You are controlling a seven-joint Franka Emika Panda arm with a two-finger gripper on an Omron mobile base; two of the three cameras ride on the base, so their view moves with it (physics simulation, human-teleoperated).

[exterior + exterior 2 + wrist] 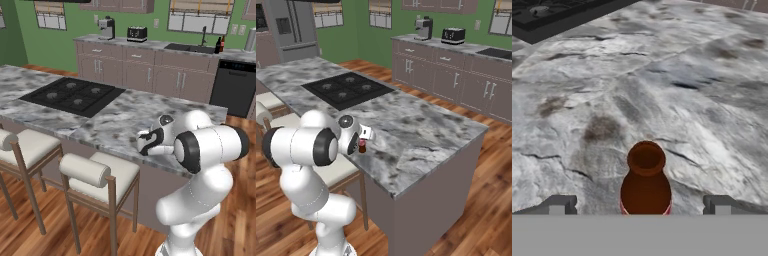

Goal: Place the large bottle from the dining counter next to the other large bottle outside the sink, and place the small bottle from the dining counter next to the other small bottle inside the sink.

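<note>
The end effector (639, 205) stands wide, holding nothing, its fingertips (559, 204) spread to either side of a brown bottle (645, 180). The bottle stands upright on the marble island (677, 90), between the fingertips and apart from both, its open mouth facing the hand. From the right base camera the bottle (362, 146) shows just under the hand at the island's near edge. The cooktop (557, 15) lies well beyond it, far left.

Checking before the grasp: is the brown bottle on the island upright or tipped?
Upright. In the hand view the brown bottle stands on the marble counter, open mouth up, between the open gripper fingertips.
</note>
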